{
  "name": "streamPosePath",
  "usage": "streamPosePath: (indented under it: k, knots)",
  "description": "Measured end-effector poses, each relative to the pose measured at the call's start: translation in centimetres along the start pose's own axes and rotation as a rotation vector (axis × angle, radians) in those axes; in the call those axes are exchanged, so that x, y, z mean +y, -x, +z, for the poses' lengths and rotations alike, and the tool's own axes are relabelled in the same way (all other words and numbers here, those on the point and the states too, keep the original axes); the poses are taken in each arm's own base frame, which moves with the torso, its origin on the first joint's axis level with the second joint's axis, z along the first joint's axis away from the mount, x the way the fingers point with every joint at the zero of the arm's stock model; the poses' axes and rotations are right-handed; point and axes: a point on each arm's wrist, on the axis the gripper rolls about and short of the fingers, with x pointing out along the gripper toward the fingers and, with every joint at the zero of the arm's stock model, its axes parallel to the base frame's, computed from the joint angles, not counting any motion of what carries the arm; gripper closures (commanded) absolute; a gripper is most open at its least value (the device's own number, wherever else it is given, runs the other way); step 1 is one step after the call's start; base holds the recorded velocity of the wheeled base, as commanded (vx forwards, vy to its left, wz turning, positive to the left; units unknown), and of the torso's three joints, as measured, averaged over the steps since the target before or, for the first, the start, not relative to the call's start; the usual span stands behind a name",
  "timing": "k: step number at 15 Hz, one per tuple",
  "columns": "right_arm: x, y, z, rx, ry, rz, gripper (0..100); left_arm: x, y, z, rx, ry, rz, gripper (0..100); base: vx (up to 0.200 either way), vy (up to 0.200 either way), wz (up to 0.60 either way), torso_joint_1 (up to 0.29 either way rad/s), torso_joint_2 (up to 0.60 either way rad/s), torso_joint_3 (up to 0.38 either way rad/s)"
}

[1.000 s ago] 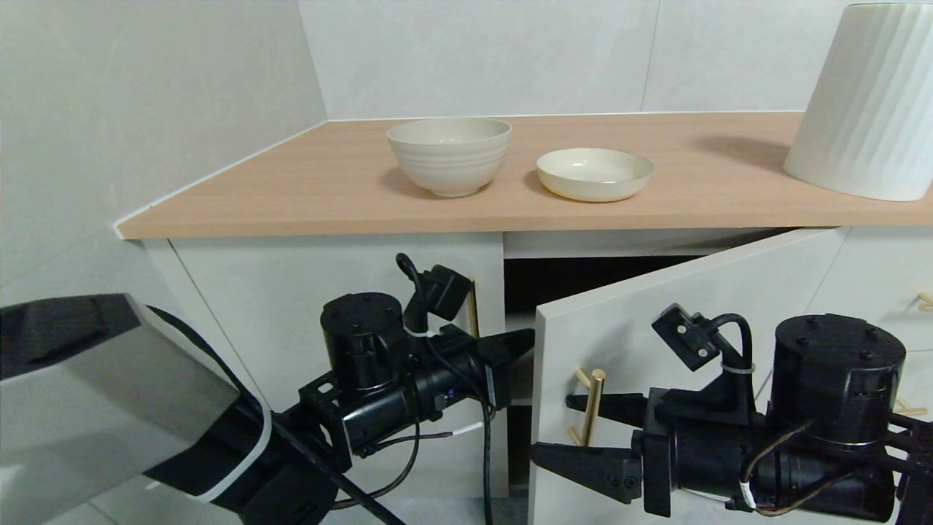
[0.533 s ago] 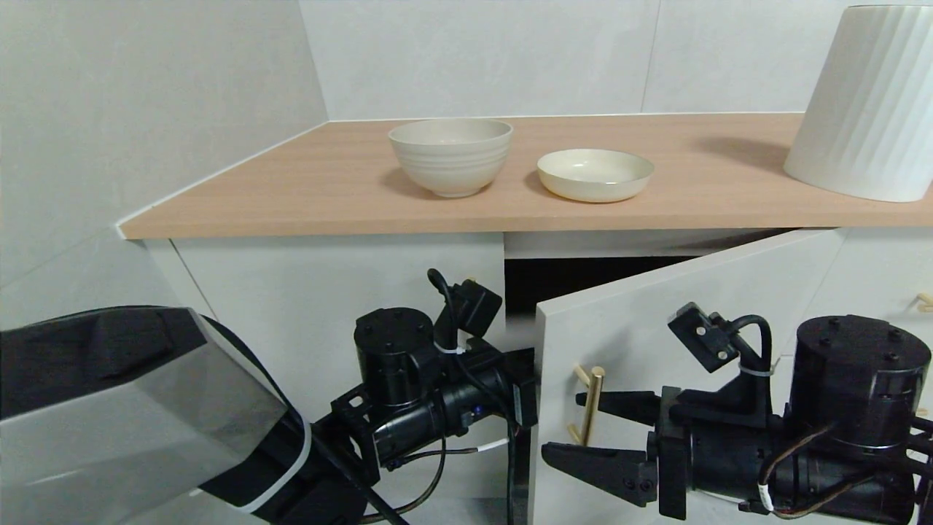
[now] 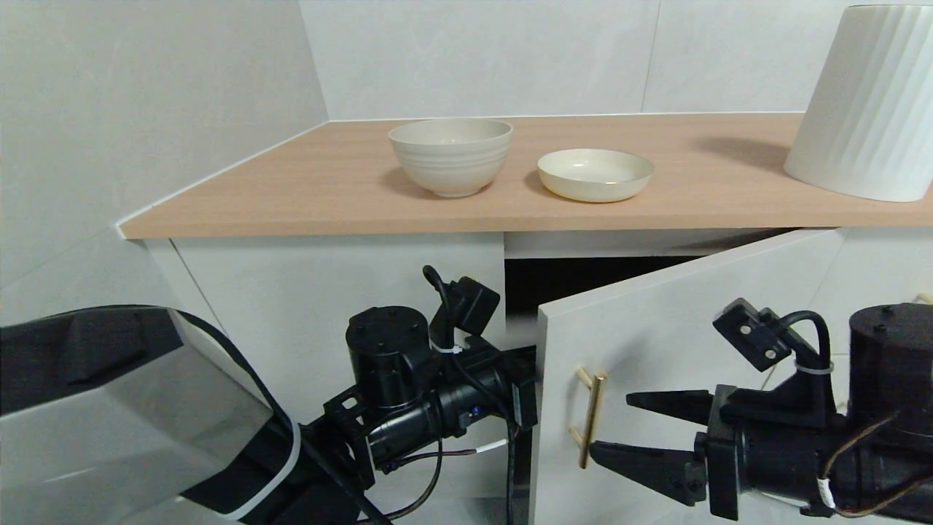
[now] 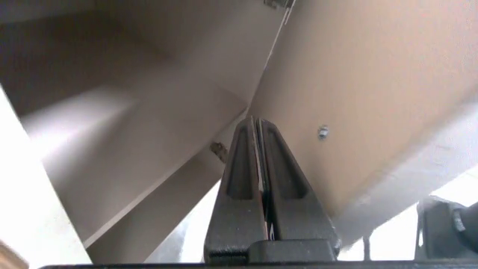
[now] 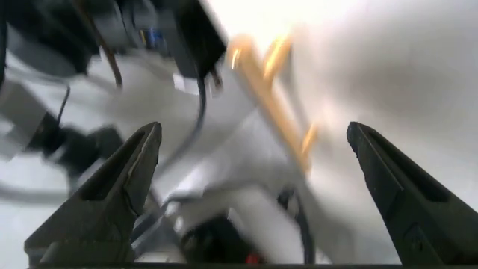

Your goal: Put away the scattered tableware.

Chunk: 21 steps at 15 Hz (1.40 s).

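The left gripper (image 4: 256, 125) sits low in front of the cabinet. Its fingers are pressed flat together with nothing between them, and the tips are poked into the gap at the free edge of the half-open cabinet door (image 3: 678, 313) (the wrist view looks along them at the door's inner face). Up on the wooden counter (image 3: 291, 197), well above and apart from both grippers, a deep cream bowl (image 3: 449, 154) stands upright. Just to its right, not touching it, is a shallow cream dish (image 3: 595, 173). Below the dish, the door carries a brass bar handle (image 3: 590, 414) near its free edge, standing vertical. The right gripper (image 3: 614, 424) is level with that handle on the door's outer side, fingers spread wide and holding nothing. Its lower fingertip comes close to the handle's bottom end; whether it touches cannot be told. At the counter's far right stands a tall white ribbed container (image 3: 867, 109).
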Motion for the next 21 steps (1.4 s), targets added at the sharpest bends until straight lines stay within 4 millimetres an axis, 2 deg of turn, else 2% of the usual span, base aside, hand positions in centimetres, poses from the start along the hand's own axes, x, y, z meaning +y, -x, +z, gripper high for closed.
streamPosePath:
  k: [3, 6, 7, 13, 21]
  knots:
    - [1.2, 3.1, 0.1, 0.032, -0.013, 0.001, 0, -0.3, 0.5, 0.2, 0.011, 0.004, 0.000, 100, 0.000, 0.000, 0.00, 0.000, 0.00, 0.000]
    - [1.6, 4.7, -0.6, 0.026, -0.011, 0.004, 0, -0.6, 0.6, 0.3, 0.016, 0.004, -0.005, 100, 0.000, 0.000, 0.00, 0.000, 0.00, 0.000]
    - [1.7, 4.9, -0.8, 0.025, -0.010, 0.009, 0, -0.7, 0.5, 0.2, 0.022, 0.006, -0.008, 100, 0.000, 0.000, 0.00, 0.000, 0.00, 0.000]
    - [1.8, 5.0, -1.1, 0.034, -0.011, 0.019, 0, -1.1, 0.1, 0.4, 0.031, 0.007, -0.017, 100, -0.200, 0.000, 0.00, 0.004, 0.00, 0.005]
    - [1.8, 5.1, -1.3, 0.039, -0.010, 0.022, 0, -0.5, -2.0, 1.1, 0.041, 0.010, -0.012, 100, 0.000, 0.000, 0.00, 0.000, 0.00, 0.000]
